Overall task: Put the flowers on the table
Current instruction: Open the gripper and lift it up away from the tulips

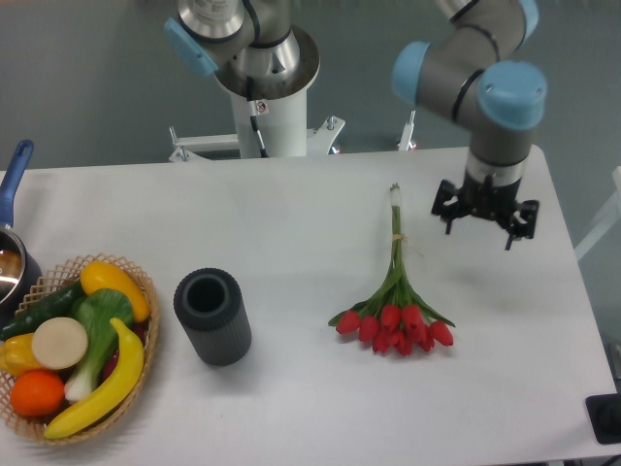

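Flowers [396,316] lie flat on white surface [291,223], red heads toward camera, tied stems pointing back toward robot base; task appears unfinished. Hand [483,216] hovers just right of stem end, fingers spread wide, holding nothing. Bunch likely light, floppy, blooms easily crushed; best hold would be bundled stems near tie, never heads. Dark cylinder vase [212,316] stands upright well left of bunch; basket [146,291] of fruit at far left.
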